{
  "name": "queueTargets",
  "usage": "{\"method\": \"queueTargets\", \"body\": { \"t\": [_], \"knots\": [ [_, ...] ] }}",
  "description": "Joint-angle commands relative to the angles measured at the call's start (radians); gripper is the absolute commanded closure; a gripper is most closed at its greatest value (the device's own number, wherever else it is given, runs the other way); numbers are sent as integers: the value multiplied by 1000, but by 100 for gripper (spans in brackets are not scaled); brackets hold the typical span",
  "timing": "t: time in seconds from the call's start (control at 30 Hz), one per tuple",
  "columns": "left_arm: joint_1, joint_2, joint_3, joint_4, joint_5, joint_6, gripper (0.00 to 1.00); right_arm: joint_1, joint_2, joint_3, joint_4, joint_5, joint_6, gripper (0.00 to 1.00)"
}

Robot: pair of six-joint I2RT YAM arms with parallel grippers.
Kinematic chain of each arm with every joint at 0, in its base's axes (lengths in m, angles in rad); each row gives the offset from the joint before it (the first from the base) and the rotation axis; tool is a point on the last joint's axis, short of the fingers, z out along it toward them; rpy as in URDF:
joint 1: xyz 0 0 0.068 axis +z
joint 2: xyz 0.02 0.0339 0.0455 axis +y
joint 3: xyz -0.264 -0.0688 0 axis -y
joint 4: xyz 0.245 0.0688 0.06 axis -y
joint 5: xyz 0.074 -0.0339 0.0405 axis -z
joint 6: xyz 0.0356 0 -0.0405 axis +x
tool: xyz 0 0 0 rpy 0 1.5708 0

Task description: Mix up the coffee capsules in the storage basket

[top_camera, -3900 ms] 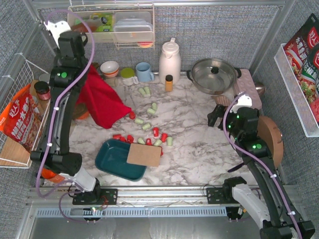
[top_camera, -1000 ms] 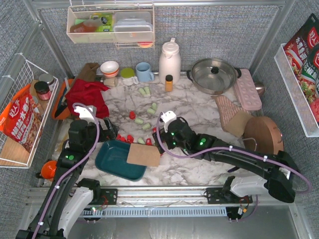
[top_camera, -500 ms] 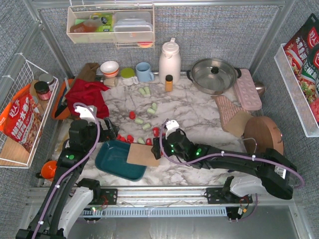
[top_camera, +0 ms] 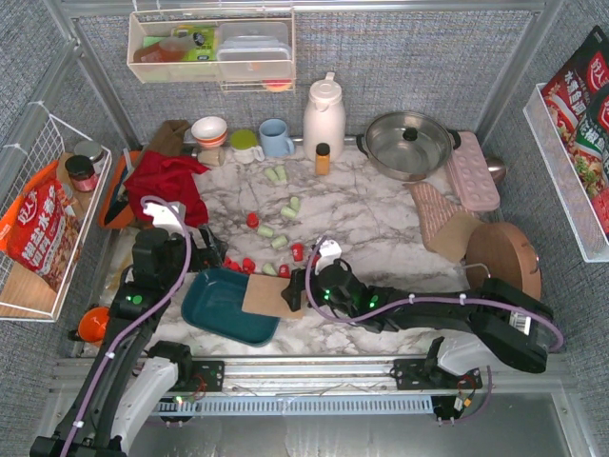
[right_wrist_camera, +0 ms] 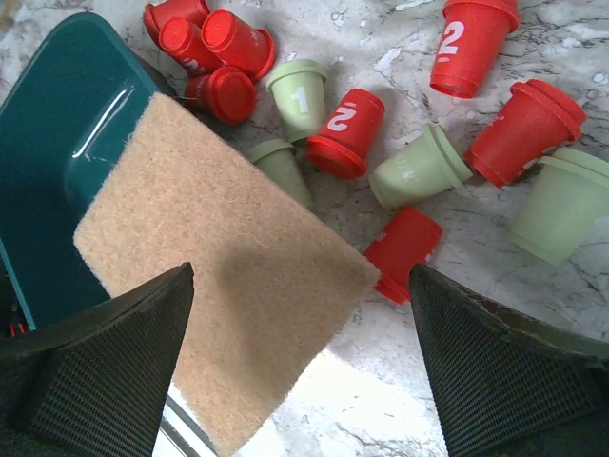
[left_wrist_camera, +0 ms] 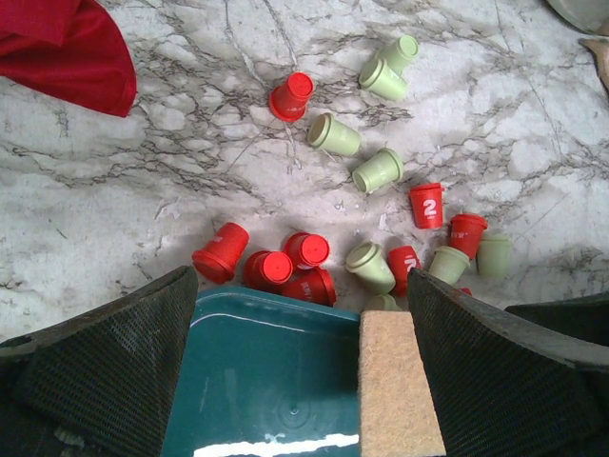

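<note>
The teal storage basket (top_camera: 214, 303) lies at lower centre of the overhead view on the marble desk (top_camera: 381, 224). Its right end is hidden under a tan fibre pad (top_camera: 274, 295). The red and pale green coffee capsules (left_wrist_camera: 314, 262) lie on the desk outside its upper edge, and one green capsule is half tucked beneath the pad. Both wrist views cut the basket off. The left gripper (left_wrist_camera: 303, 281) hangs over the basket's rim, jaws wide. The right gripper (right_wrist_camera: 300, 276) hangs over the pad, jaws wide, holding nothing.

Bright, even overhead light; soft shadows; glare streak on storage basket (left_wrist_camera: 266, 381).
</note>
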Motion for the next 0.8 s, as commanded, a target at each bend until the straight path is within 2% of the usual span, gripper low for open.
{"method": "queueTargets", "body": {
  "t": [0.0, 0.3, 0.47, 0.6, 0.77],
  "knots": [
    [-1, 6, -3, 33, 9, -3, 1, 4, 15, -10, 101, 28, 52, 1],
    [-1, 15, -2, 32, 10, -2, 1, 5, 38, -25, 136, 48, 78, 6],
    [-1, 16, -2, 33, 10, -2, 1, 5, 37, -23, 135, 52, 83, 16],
    [-1, 18, -2, 32, 11, -1, 1, 5, 42, -17, 128, 51, 89, 20],
    [-1, 18, -2, 32, 12, -1, 1, 5, 49, -16, 125, 52, 99, 30]
  ]
}}
